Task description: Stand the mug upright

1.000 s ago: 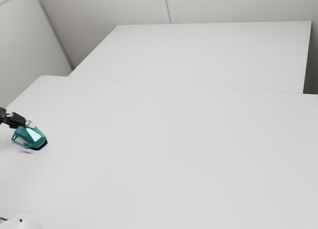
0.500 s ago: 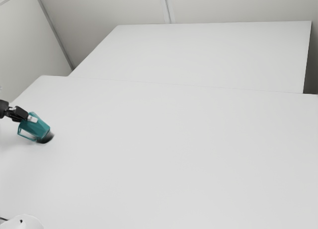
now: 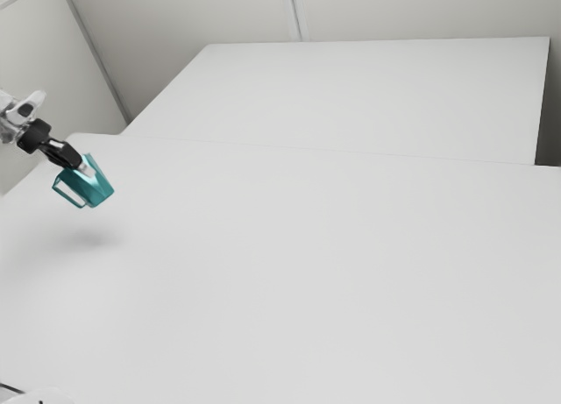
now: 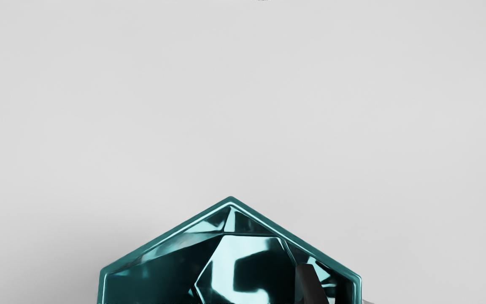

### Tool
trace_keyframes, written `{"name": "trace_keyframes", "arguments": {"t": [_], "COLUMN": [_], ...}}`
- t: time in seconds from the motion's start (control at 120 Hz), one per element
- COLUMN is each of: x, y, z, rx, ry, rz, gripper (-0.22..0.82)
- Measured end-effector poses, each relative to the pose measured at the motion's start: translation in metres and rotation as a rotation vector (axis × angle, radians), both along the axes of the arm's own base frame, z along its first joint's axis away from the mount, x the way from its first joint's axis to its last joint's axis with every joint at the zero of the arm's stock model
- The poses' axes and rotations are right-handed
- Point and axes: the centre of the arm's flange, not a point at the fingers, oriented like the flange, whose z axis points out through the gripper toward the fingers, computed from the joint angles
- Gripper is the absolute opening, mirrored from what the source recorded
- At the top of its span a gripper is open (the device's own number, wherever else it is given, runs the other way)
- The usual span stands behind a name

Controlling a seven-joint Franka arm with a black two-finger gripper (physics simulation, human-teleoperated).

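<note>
The mug (image 3: pixel 95 190) is held aloft by the tool (image 3: pixel 85 168), which is closed on its wall. One dark finger (image 4: pixel 310 285) is seen inside the mouth in the wrist view, so a pinch across the wall, one finger within and one without, is the likely hold. By such a grip the base is left free beneath the tool, which would suit a mug that is to be stood on it. The mouth is turned back toward the tool, and the base points away from it, downward and toward the exterior view's right. The mug is thus tilted, not yet truly upright. The handle (image 3: pixel 67 197) is carried at the side facing the exterior view's left, out of the way of the fingers. Clearance seems to be wanted for the turning; what remains, it is judged, is for the base to be levelled and lowered gently. If the mug were released at this slant, it could be tipped over.

Below the tool the worktop (image 3: pixel 307 272) is spread, pale and smooth, and a soft shadow (image 3: pixel 88 239) is cast on it, apart from the mug. Beyond, a second pale slab (image 3: pixel 351 97) is seen, backed by plain light walls (image 3: pixel 421 10). Well apart from the tool, at the exterior view's lower left corner, a white object (image 3: pixel 39 395) is cut off by the edge.
</note>
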Motion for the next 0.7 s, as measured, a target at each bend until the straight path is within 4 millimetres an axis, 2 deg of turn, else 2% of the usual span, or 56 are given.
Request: {"name": "trace_keyframes", "arguments": {"t": [0.15,0.242,0.308,0.367,0.483,0.7], "x": [0.052,0.072,0.074,0.075,0.078,0.079], "y": [-0.077,-0.117,-0.14,-0.156,-0.2,-0.267], "z": [0.001,-0.008,-0.018,-0.022,-0.03,-0.034], "rx": [0.127,0.198,0.246,0.292,0.379,0.53], "ry": [0.024,0.045,0.065,0.072,0.066,0.016], "rz": [-0.088,-0.118,-0.119,-0.112,-0.125,-0.123], "gripper": [-0.17,-0.18,-0.18,-0.18,-0.18,-0.18]}}
